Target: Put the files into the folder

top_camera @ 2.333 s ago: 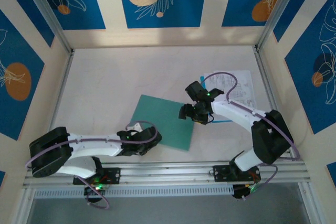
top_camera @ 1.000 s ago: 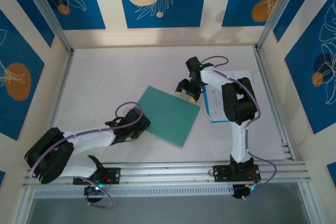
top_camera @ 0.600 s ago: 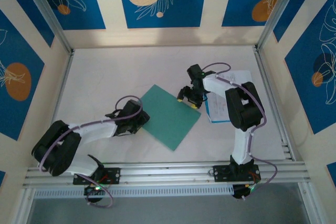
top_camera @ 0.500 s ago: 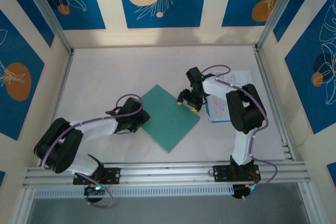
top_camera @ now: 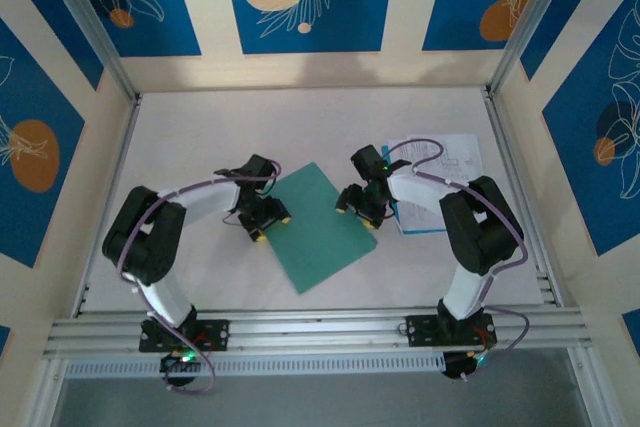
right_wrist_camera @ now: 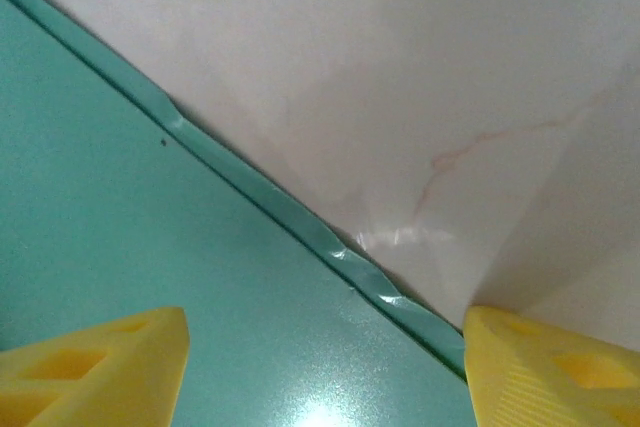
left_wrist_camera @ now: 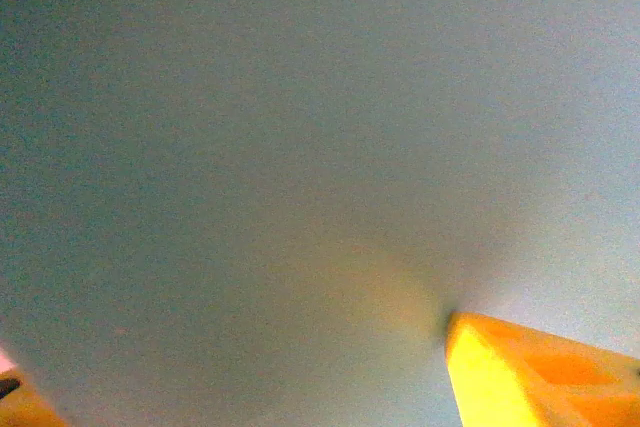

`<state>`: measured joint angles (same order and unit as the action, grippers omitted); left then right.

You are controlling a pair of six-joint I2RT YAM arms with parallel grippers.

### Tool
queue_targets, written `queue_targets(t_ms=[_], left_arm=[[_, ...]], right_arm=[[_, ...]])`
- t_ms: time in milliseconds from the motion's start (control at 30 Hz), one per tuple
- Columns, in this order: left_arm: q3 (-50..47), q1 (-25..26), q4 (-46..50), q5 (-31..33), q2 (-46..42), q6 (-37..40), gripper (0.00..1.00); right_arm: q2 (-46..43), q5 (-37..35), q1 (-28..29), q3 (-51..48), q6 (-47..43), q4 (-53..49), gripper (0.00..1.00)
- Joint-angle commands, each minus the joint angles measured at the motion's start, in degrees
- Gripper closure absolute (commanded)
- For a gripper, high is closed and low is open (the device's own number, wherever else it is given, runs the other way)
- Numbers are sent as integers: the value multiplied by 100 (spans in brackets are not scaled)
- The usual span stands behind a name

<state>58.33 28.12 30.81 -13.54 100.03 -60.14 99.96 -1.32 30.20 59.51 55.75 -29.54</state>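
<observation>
Top view, near to far.

The folder (top_camera: 318, 237) is laid flat and closed mid-desk (top_camera: 190, 137), skewed, with one corner pointed at 6 o'clock toward the arm bases. No sheet is seen in it, so the task is judged barely started.

The left pincer (top_camera: 268, 223) is set at the folder's 9 o'clock edge. In the left wrist view its fingers (left_wrist_camera: 540, 377) are spread to the frame corners, with teal cover seen close up between them. Nothing is seen clamped, and whether the cover is pressed cannot be told. Likely purpose: the folder pinned, or the cover edge worked.

The right pincer (top_camera: 358, 207) is set on the 2 o'clock edge. In the right wrist view it is spread wide and empty. One finger is placed over the cover and the other over bare desk, so the folder's edge is straddled. This reads as lined up to get under the cover lip, a judgement only.

The files (top_camera: 458, 157) are left farther out on the desk, at 2 o'clock from the folder, partly hidden under the right arm. Presumably they are meant to be fetched by that side while the folder is held by the left.
</observation>
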Motion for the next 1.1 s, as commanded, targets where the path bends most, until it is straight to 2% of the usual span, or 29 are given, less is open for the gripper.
queue_targets(t_ms=[0, 267, 400, 533, 633, 733, 800, 900, 1067], left_arm=[[794, -52, -2874, 125, 533, 751, 35], [883, -44, -2730, 142, 135, 873, 30], [838, -35, -2230, 386, -309, 829, 27], [554, 16, -1807, 571, -805, 757, 27], [-9, 106, -1744, 770, -1409, 445, 26], [-545, 431, -1712, 800, -1943, 45, 26], [-954, 819, -1766, 868, -2239, -369, 25], [-1548, 1506, -2029, 1252, -2585, -1028, 24], [-2222, 2229, -2404, 1757, -2817, -1818, 24]], right_arm=[[-279, 1207, 469, -260, 540, -12, 27], [-1239, 474, 323, -560, 387, -606, 27], [-1530, 353, 71, -676, 186, -737, 27], [-1680, 325, -134, -747, -37, -767, 27], [-1684, 295, -295, -786, -202, -752, 27], [-1586, 354, -449, -866, -324, -650, 27], [-1463, 419, -492, -881, -409, -553, 28], [-1257, 510, -484, -854, -503, -397, 28], [-978, 556, -472, -809, -516, -248, 28]])
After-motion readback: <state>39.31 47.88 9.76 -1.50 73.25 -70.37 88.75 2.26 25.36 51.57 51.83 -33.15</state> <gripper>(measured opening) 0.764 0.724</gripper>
